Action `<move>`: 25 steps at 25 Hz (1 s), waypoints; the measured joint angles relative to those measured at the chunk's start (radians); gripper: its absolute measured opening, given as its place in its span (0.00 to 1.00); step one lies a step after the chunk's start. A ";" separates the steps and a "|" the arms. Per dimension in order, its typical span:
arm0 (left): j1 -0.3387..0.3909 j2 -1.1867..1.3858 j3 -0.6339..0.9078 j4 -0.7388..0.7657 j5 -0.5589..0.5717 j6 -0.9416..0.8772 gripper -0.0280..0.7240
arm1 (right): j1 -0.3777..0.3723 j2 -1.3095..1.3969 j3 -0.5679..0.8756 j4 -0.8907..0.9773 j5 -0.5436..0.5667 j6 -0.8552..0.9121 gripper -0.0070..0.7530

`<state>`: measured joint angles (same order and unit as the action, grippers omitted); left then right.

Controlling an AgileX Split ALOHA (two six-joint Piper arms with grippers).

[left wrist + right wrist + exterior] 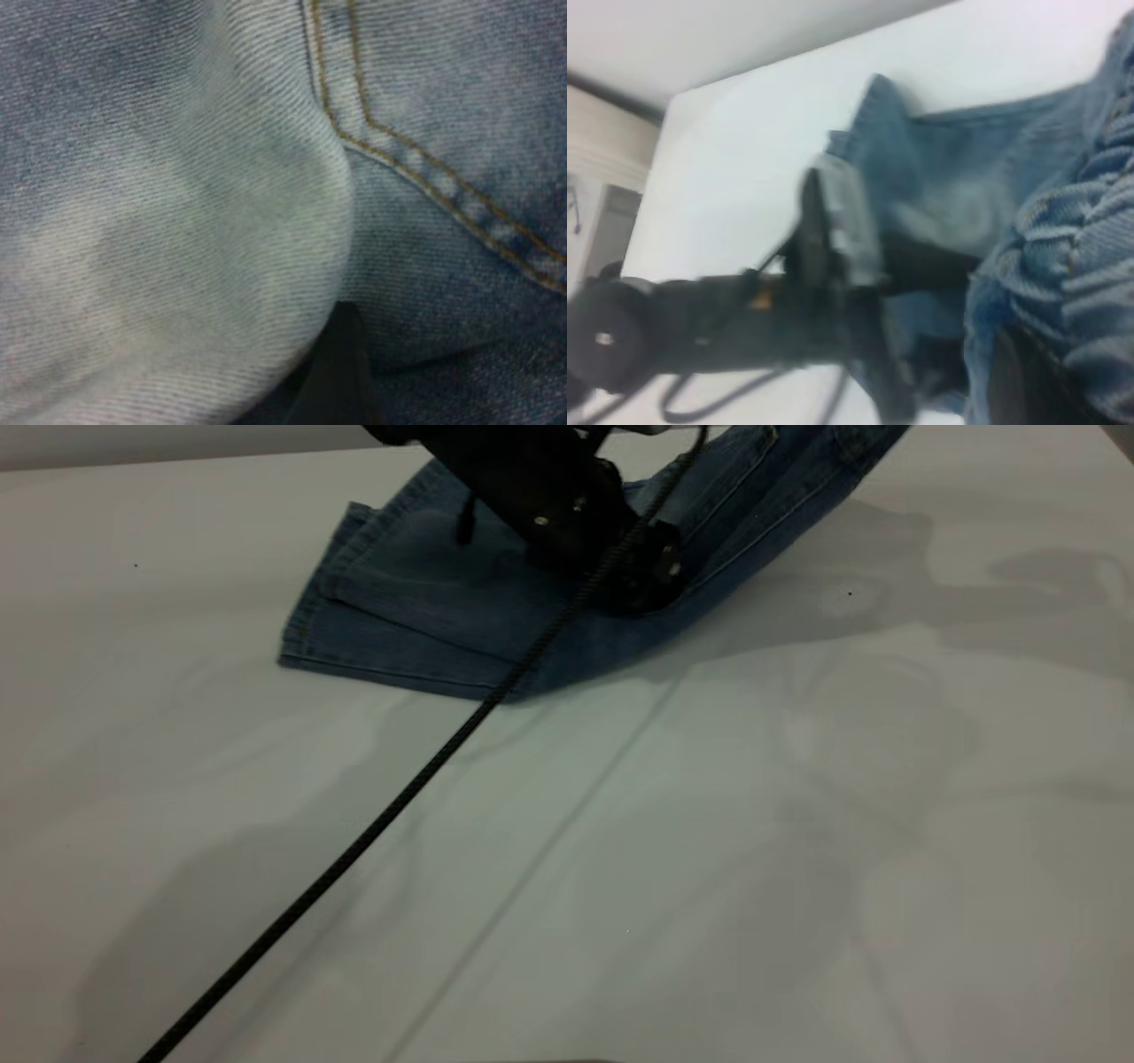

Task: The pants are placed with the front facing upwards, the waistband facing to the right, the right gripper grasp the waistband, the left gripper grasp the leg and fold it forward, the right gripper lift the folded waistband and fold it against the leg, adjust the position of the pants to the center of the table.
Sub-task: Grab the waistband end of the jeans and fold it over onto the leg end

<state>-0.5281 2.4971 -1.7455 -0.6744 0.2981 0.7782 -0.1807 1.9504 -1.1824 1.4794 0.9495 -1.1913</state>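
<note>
Pressing down on the pants [425, 602] near their middle with the left gripper [633, 589], black and bulky, low on the denim and touching it; how wide open, cannot tell from any view. Seen from the left wrist, cloth close up, with a dark fingertip at the bottom edge: pale faded denim [177, 221] bulging in a rounded fold beside a darker panel crossed by a double line of tan stitching [425, 168]. Trailing from that gripper, a thin black cable [372, 824] running slantwise across the table [797, 850] toward the near left corner. Clamped on the waistband [1090, 221] with the right gripper [1023, 376], out of the exterior view's edge but shown from its own wrist: ruched, darker blue band bunched right against the camera, one dark finger just under it, closed narrow on the gathered cloth. Lying at the far side of the table, the pants: flat at the left end, with the stitched hems [306, 633] resting on the white surface; raised at the right end, sloping up off the table toward the upper right and casting a shadow beneath. Stretched across the right wrist view, the left arm [744, 328], dark and over the flat leg part.
</note>
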 joint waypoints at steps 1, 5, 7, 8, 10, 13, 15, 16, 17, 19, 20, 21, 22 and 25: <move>-0.011 0.000 0.000 -0.009 -0.001 0.002 0.82 | 0.011 -0.008 0.000 0.000 0.000 0.005 0.10; -0.041 -0.001 -0.009 -0.011 0.053 -0.005 0.82 | 0.053 -0.016 0.000 0.000 0.001 0.013 0.10; -0.034 -0.013 -0.012 -0.004 0.125 -0.033 0.82 | 0.068 -0.016 0.000 -0.006 0.001 0.018 0.10; -0.026 -0.025 -0.012 0.013 0.166 -0.055 0.82 | 0.072 -0.016 0.000 -0.006 0.001 0.020 0.10; 0.006 -0.058 -0.012 0.071 0.232 -0.105 0.82 | 0.073 -0.016 0.000 -0.009 0.003 0.022 0.10; 0.076 -0.129 -0.014 0.191 0.336 -0.202 0.82 | 0.073 -0.016 0.000 -0.013 0.003 0.023 0.10; 0.125 -0.171 -0.017 0.285 0.407 -0.268 0.82 | 0.078 -0.016 0.000 -0.015 0.003 0.023 0.10; 0.151 -0.184 -0.018 0.330 0.434 -0.298 0.82 | 0.083 -0.016 0.000 -0.015 0.002 0.023 0.10; 0.173 -0.193 -0.019 0.363 0.451 -0.322 0.82 | 0.092 -0.016 0.000 -0.015 0.000 0.023 0.10; 0.207 -0.198 -0.019 0.431 0.473 -0.366 0.82 | 0.115 -0.016 0.000 -0.015 -0.007 0.023 0.10; 0.220 -0.197 -0.019 0.451 0.477 -0.379 0.82 | 0.132 -0.016 0.000 -0.015 -0.012 0.023 0.10; 0.231 -0.192 -0.019 0.470 0.477 -0.388 0.82 | 0.151 -0.016 0.000 -0.015 -0.017 0.023 0.10; 0.235 -0.188 -0.019 0.482 0.476 -0.398 0.82 | 0.171 -0.016 0.000 -0.015 -0.026 0.023 0.10; 0.238 -0.170 -0.019 0.495 0.456 -0.400 0.82 | 0.230 -0.016 0.000 -0.005 -0.058 0.023 0.10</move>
<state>-0.2898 2.3270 -1.7643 -0.1793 0.7543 0.3785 0.0497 1.9344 -1.1824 1.4742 0.8915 -1.1681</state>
